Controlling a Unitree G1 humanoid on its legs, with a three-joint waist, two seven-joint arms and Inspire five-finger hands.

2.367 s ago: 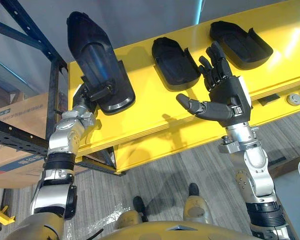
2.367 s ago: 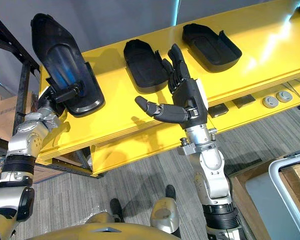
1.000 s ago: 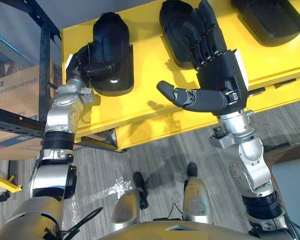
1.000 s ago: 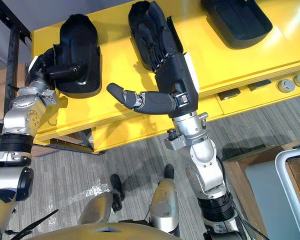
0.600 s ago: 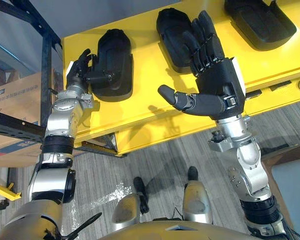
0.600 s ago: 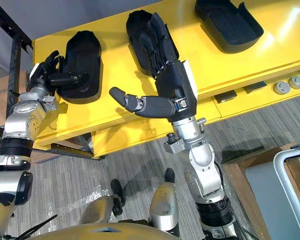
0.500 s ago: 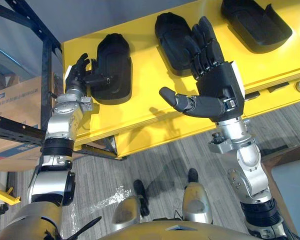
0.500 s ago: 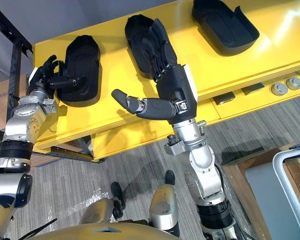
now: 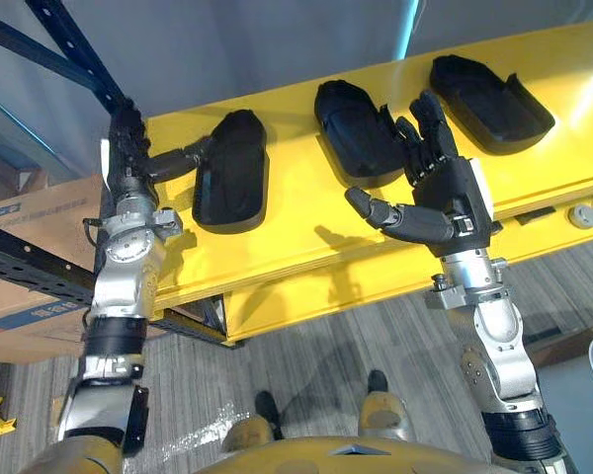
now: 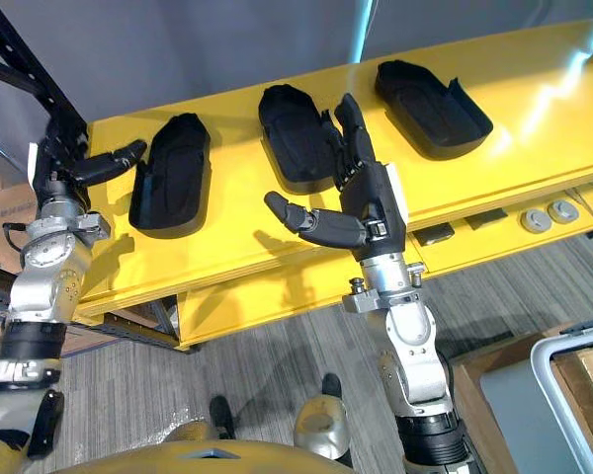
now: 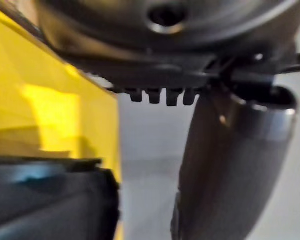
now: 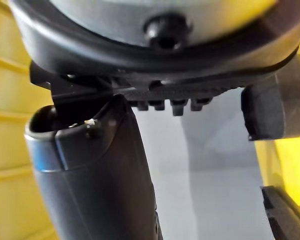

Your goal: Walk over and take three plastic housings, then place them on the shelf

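Three plastic housings (image 9: 232,170) lie on the yellow shelf (image 9: 306,232); left hand (image 9: 128,166) spread, empty, thumb tip perhaps touching the leftmost; right hand (image 9: 445,193) spread wide, fingertips over the middle one.

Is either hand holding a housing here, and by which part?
Nothing is held. The left hand and the right hand are both open; the left housing lies free on the yellow shelf.

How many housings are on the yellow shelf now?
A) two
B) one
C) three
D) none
C: the left housing, middle housing and right housing all lie on the shelf, and the left hand and right hand are both open, holding nothing.
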